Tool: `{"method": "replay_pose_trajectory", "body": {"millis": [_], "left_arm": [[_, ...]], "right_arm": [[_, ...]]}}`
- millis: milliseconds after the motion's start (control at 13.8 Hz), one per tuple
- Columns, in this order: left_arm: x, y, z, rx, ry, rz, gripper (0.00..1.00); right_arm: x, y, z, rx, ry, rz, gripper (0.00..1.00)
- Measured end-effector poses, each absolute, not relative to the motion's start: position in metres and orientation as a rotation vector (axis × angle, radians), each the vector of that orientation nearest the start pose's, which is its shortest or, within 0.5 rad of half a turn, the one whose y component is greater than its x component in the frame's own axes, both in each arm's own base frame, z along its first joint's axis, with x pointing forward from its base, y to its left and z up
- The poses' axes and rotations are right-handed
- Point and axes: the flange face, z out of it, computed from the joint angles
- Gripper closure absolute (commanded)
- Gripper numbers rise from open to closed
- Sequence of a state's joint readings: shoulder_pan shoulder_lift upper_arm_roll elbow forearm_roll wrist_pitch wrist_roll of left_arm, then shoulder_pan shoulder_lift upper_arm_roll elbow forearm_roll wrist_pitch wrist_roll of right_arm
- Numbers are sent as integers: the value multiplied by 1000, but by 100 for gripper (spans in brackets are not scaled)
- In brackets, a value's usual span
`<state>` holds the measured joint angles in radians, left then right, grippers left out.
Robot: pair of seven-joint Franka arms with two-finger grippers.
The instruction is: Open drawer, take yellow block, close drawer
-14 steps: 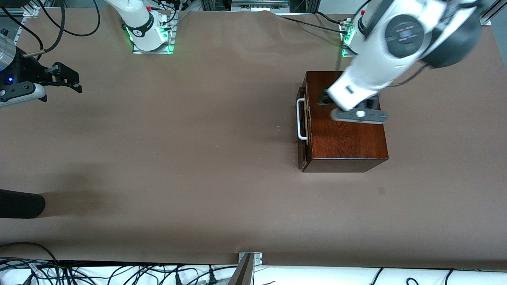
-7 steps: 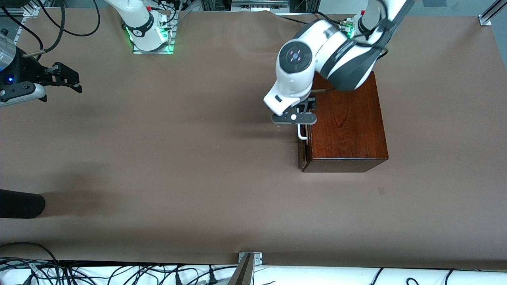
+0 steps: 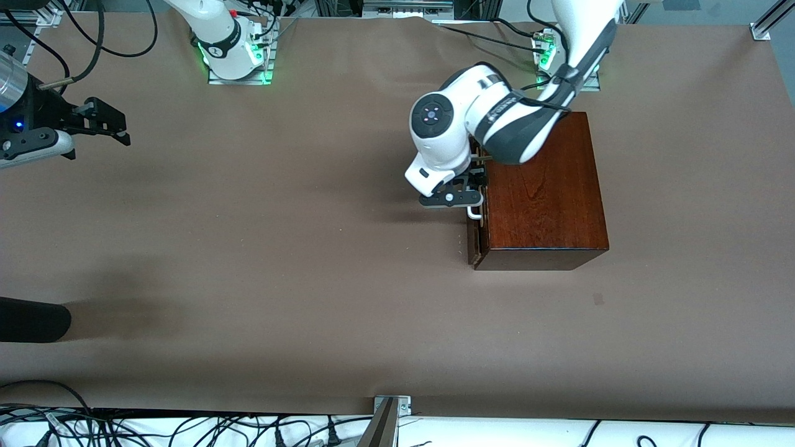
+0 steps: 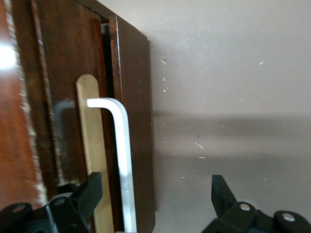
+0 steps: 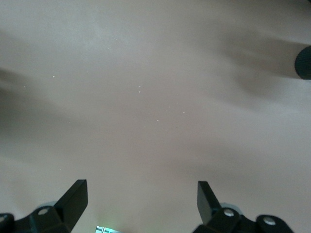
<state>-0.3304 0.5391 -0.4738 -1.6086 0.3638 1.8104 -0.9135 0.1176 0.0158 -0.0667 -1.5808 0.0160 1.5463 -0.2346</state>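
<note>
Drawer [image 3: 474,205] handle [image 4: 121,155] sits between left hand's [image 4: 153,194] spread fingers; right hand [image 5: 141,201] waits, spread.

Even overhead light, soft shadows on the table [image 3: 248,248], glare on the wooden box [image 4: 7,56].

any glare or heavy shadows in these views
Front view: soft sheen on the wooden box top, and the left gripper throws a shadow on the table. Left wrist view: bright glare on the box, a shadow band beside the handle. Right wrist view: hazy shadows under the open right gripper.
</note>
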Motion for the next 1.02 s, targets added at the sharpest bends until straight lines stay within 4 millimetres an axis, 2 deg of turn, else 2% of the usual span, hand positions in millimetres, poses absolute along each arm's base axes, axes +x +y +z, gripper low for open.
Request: {"method": "replay_pose_trajectory", "body": {"millis": [218, 508, 653, 1015], "left_arm": [[489, -426, 299, -2833, -1, 119, 0], [486, -430, 282, -2842, -33, 109, 0], [484, -435, 279, -2855, -68, 94, 0], [475, -466, 281, -2917, -92, 43, 0]], "right_arm": [[555, 31, 609, -3088, -445, 75, 0], [555, 31, 610, -3088, -445, 72, 0], [555, 31, 610, -3089, -445, 69, 0], [560, 34, 604, -3083, -450, 70, 0]]}}
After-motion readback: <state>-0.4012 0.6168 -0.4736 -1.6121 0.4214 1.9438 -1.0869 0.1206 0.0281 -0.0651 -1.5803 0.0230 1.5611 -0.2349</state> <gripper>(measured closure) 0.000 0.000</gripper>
